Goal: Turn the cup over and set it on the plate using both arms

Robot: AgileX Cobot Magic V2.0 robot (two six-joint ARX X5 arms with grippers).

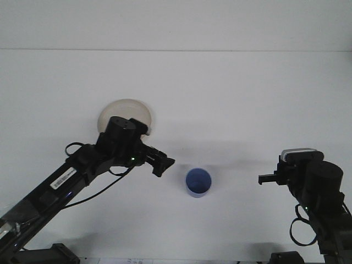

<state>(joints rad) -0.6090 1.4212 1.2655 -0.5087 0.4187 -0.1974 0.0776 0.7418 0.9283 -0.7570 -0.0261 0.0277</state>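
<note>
A blue cup (198,182) stands upright, mouth up, on the white table just below centre. The cream plate (125,110) lies at the back left, its near part hidden behind my left arm. My left gripper (164,166) is stretched out over the table, a short way left of the cup and apart from it. It is open, with nothing between its fingers. My right gripper (264,179) hangs low at the right, pointing left toward the cup from well away.
The white table (231,99) runs back to a pale wall. My left arm's long black link (66,179) and its cable cross the front left of the table. The right arm's body (322,192) fills the front right corner.
</note>
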